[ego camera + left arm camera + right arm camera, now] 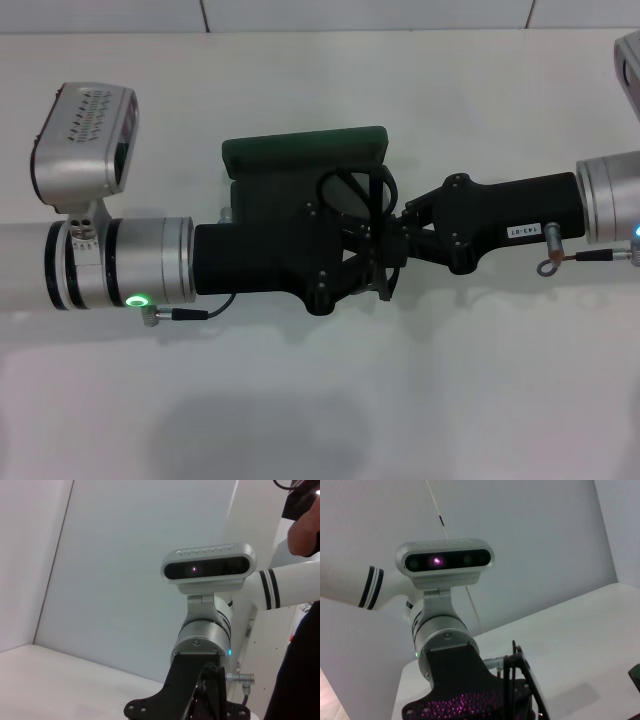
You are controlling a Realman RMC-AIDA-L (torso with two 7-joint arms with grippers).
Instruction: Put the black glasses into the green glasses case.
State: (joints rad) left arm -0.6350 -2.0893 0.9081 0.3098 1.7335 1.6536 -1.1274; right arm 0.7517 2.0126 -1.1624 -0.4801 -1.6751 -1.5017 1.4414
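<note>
Head view: both arms meet at the middle of the white table, directly over the green glasses case, whose raised lid shows behind them. The left gripper reaches in from the left, the right gripper from the right, and the black glasses sit between them, one lens and a temple visible above the case. Both grippers appear to hold the frame, each nearly closed. The step in hand looks like a handover or joint lowering into the case; the next move calls for one gripper letting go so the other can carry the glasses to the case. A small white label on the right gripper body carries print too small to read. Left wrist view: the opposite arm's wrist camera faces the lens; lettering along its top edge is illegible. Right wrist view: the left arm's camera and a thin black temple of the glasses show, the case edge at the far margin
</note>
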